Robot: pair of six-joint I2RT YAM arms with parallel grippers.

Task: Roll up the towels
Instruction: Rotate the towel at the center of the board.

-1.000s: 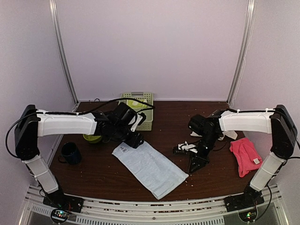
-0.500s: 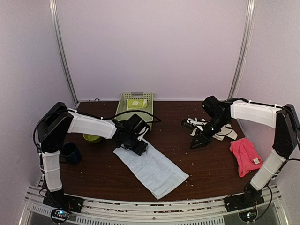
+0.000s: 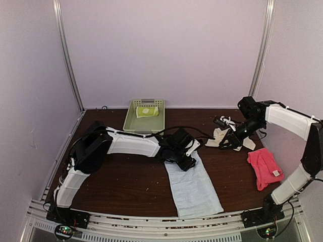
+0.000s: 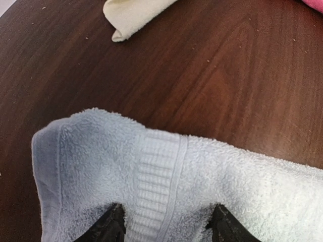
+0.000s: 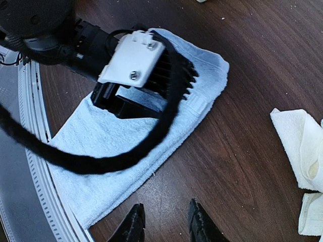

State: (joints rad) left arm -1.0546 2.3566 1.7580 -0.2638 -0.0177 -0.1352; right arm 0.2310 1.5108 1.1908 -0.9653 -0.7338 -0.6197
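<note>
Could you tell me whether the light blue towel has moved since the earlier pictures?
Yes: the light blue towel slid right, toward the pink towel.

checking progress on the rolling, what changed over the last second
The left gripper slid the light blue towel rightward across the table and turned it lengthwise toward the near edge; its fingers stay spread on the towel's far end. The right gripper, empty, drew back from mid-table to the far right, above the cream towel. The pink towel and green basket stayed put. The light blue towel is not rolled yet.
</note>
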